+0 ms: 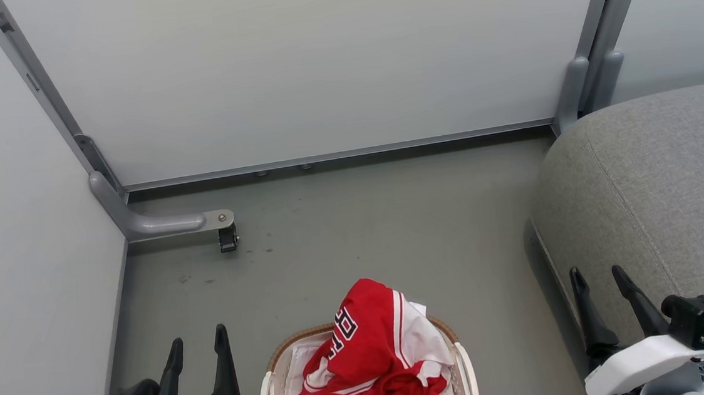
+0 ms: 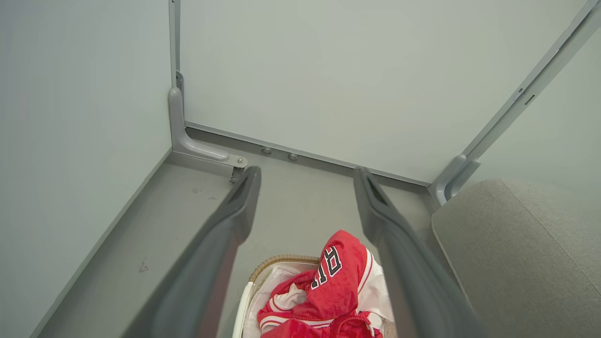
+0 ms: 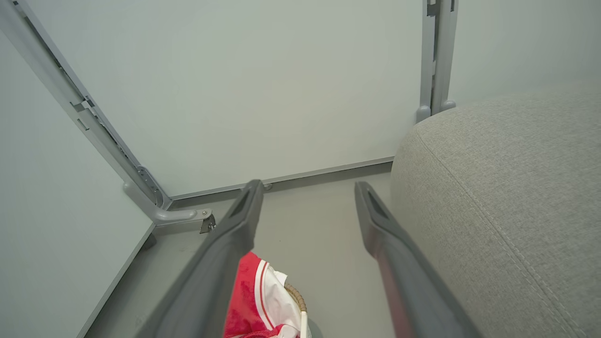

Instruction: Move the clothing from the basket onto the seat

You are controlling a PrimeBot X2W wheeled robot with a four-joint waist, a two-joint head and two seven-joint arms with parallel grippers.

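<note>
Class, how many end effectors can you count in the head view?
2: the left end effector at lower left beside the basket; the right end effector at lower right, by the seat.

Floor open ahead; seat blocks right side.

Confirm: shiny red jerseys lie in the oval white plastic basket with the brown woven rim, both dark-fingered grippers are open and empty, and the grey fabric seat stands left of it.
Wrong side: the head view shows the grey fabric seat right of the oval white basket. The red jerseys, left gripper and right gripper are as stated.
</note>
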